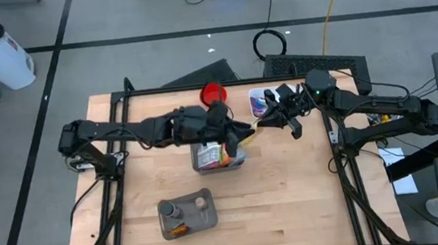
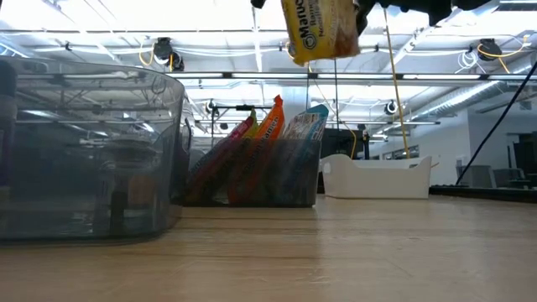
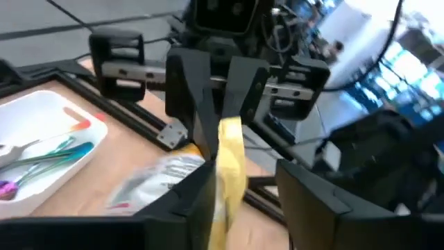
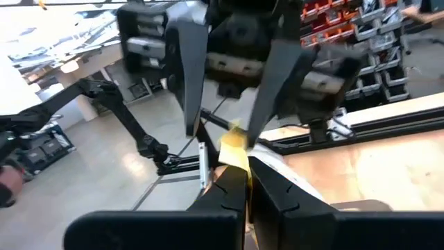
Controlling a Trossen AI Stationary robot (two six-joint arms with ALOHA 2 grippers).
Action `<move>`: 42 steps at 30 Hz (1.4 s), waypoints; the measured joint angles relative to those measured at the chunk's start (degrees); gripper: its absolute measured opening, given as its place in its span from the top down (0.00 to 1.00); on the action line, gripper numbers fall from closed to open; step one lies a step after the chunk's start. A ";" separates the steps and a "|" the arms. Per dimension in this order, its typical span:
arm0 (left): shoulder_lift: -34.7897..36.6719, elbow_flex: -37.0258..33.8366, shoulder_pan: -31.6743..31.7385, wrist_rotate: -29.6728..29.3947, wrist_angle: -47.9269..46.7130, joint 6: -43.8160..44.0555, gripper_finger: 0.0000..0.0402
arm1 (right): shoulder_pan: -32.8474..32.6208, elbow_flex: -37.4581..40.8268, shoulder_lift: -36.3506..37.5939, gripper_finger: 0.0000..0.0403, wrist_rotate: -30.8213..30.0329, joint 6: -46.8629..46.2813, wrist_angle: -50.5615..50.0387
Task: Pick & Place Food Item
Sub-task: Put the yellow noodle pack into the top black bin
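Right tool (image 4: pixel 246 182) pinches the yellow packet (image 2: pixel 321 29); left tool (image 3: pixel 243 201) gapes around it, above the snack bin (image 1: pixel 220 157). White tray (image 1: pixel 262 100) nearby.

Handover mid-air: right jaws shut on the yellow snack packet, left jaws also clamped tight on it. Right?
Not quite. The right gripper is shut on the yellow snack packet, but the left gripper has its jaws apart, clear of the packet's sides; the left wrist view shows it.

Grey concrete floor (image 1: pixel 151 15) crossed by dark tape lines surrounds the wooden surface (image 1: pixel 292 196); cables (image 1: pixel 272 42) trail across it, while bright ceiling lights (image 2: pixel 101 13) and pipes hang overhead.
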State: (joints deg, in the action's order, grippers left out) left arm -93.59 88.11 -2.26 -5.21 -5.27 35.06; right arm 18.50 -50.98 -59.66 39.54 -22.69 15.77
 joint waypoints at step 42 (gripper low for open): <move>-7.60 22.25 4.98 12.56 -34.81 -20.40 0.63 | 0.26 0.00 -1.34 1.00 -0.11 -5.18 -1.02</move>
State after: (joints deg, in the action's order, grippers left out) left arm -101.18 110.37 2.72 7.35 -40.08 14.66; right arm 18.76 -50.98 -61.00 39.44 -27.86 14.75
